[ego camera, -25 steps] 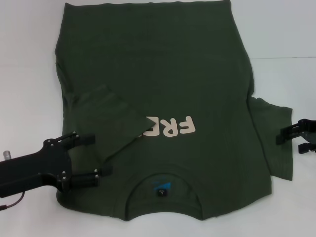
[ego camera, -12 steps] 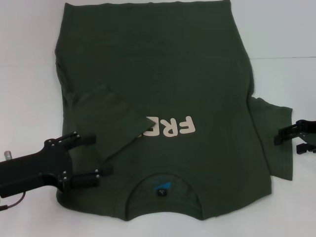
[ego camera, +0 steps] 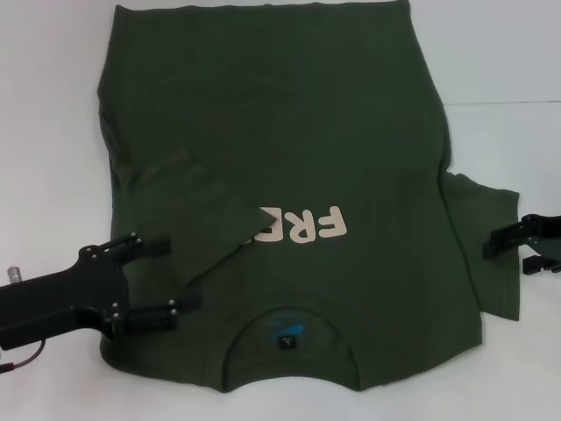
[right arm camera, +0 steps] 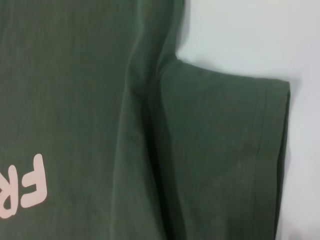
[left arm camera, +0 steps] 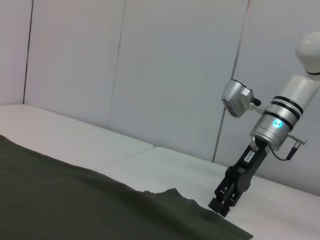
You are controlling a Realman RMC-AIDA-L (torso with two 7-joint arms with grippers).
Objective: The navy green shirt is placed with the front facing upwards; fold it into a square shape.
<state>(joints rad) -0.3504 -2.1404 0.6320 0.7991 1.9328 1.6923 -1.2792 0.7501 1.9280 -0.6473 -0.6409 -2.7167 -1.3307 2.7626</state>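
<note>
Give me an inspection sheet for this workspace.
Surface: white table.
Job's things: shirt lies front up, collar toward the robot; the sleeve on the robot's left is folded in over the print, the right sleeve is still spread out.
Clutter: nothing seen.
Grippers: left gripper open over the shirt's near left corner; right gripper open at the right sleeve's edge.
Cables: thin cable under the left arm.
Surroundings: pale wall panels.
</note>
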